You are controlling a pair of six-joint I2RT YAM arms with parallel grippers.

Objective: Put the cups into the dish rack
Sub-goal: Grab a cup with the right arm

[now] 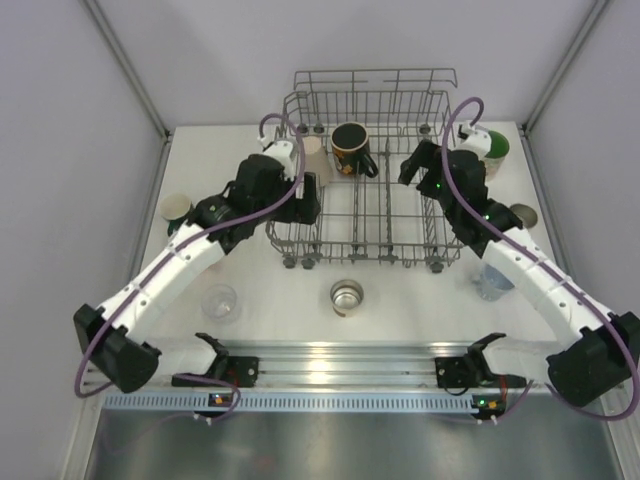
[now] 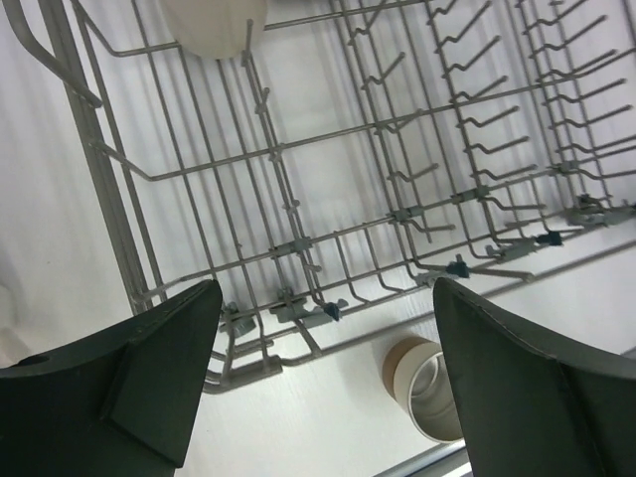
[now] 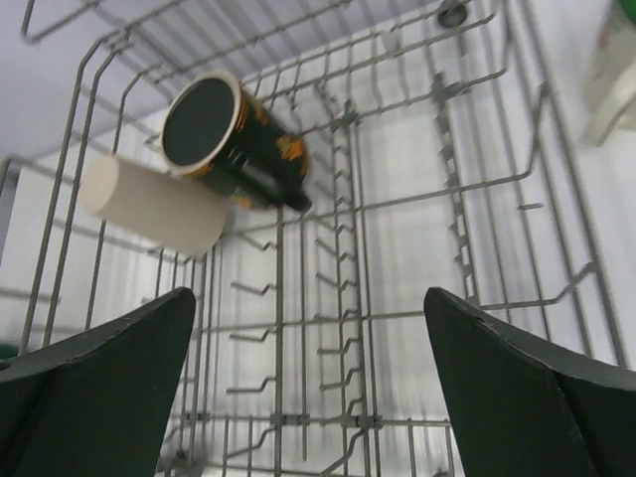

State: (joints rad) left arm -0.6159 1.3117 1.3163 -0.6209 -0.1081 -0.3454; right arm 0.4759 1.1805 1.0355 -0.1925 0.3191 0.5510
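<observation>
Take the step in hand as the fetching of a next cup, with only two cups seen inside the dish rack (image 1: pixel 362 254): the black mug (image 1: pixel 350 148) at about 11 o'clock of the rack, mouth open toward the top camera, and the cream cup (image 1: pixel 313 157) just beside it at its 9 o'clock. Find the left pincer (image 2: pixel 326 290) spread wide and holding nothing, above the rack's 9 o'clock part, with the cream cup at 11 o'clock of it in the wrist view and apart from it. Find the right pincer (image 3: pixel 308 298) also wide and empty, over the 3 o'clock part, with the black mug at its 11 o'clock and well apart. To do the step well, first lift each pincer straight up, clear of the tines (image 3: pixel 343 209) and the raised sides, and only then swing outward, keeping the jaws wide during the approach. For the right arm, choose probably the green-and-white cup (image 1: pixel 490 150), standing on the worktop (image 1: pixel 280 290) at 3 o'clock of that pincer and near to it. For the left arm, consider the small cup (image 1: pixel 176 208) at its 9 o'clock, well apart, or the clear cup (image 1: pixel 219 302) at 7 o'clock. Leave the steel cup (image 1: pixel 346 297), at the rack's 6 o'clock, for either arm. Come down over one rim from above and close on the wall only.
</observation>
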